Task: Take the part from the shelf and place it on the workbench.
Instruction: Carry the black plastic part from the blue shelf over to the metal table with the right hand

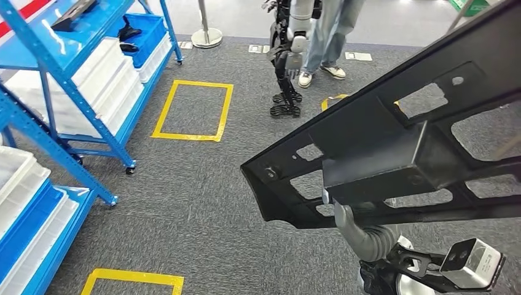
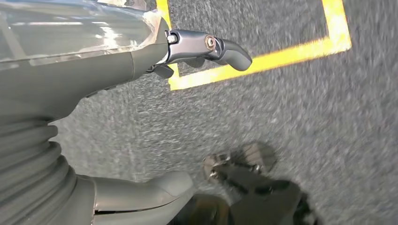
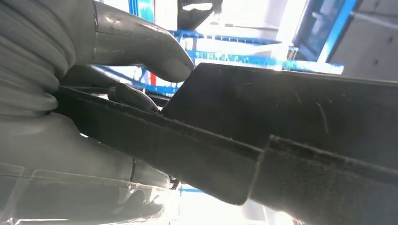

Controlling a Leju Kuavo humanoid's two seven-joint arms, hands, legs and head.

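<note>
Grey carpet (image 1: 203, 203) marked with yellow tape rectangles (image 1: 192, 110) runs beside blue shelving racks (image 1: 67, 67) loaded with white bins (image 1: 101, 74). The part (image 1: 399, 141), a long black plastic frame with cut-out openings, is carried in the air over the carpet, tilted and reaching toward the upper right of the head view. The right hand (image 1: 353, 224) grips its lower edge, thumb (image 3: 141, 42) pressed on one face and dark fingers behind. The left hand (image 2: 141, 61) holds nothing, fingers apart above the carpet (near a tape corner). Farther off, another robot (image 1: 289, 55) and a person's legs (image 1: 325, 37) stand.
</note>
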